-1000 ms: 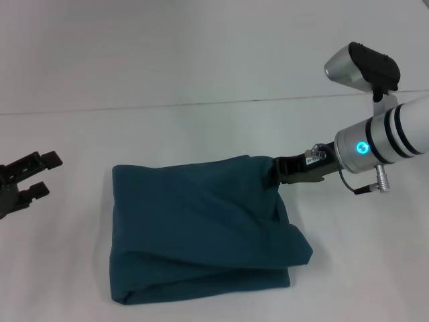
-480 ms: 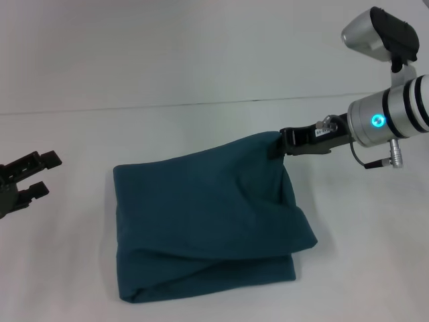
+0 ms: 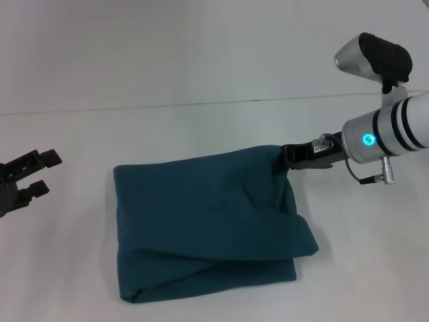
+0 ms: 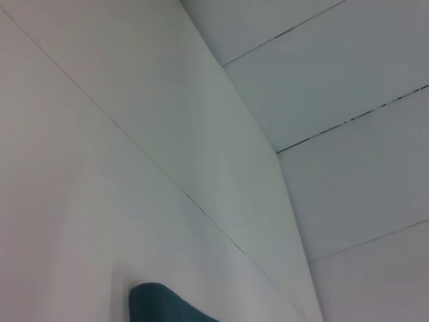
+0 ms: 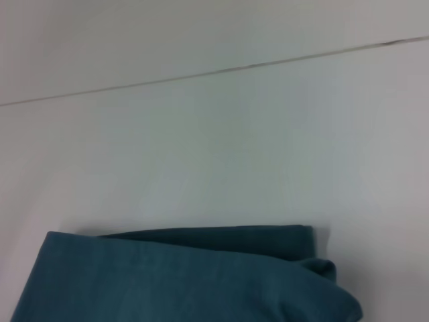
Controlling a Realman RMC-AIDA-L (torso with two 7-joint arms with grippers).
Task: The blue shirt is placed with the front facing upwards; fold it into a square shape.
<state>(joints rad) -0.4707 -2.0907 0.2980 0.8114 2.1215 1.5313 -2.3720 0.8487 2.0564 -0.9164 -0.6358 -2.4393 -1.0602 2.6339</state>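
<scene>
One blue shirt [image 3: 204, 225], dark teal, folded into a thick, roughly square bundle of several layers; lying on white table [image 3: 201, 127], centre of head view. Far right corner raised off the surface, cloth pulled into a taut ridge running up to that corner; near right edge bulging outward, lower layer showing beneath along the near edge. No lettering or neck visible from above. Seen also in right wrist view as a folded edge with a rounded corner [image 5: 194, 275], and in left wrist view as a small teal sliver [image 4: 164, 303] at the picture's edge.

One right gripper [image 3: 285, 158], black, at the raised far right corner, pinched closed on the fabric; silver forearm with lit blue ring extending off to the right, wrist camera mounted above.

One left gripper [image 3: 27, 178], black, at the left edge of head view, well apart from the shirt, fingers spread with a clear gap between them, holding nothing, raised well above the table.
</scene>
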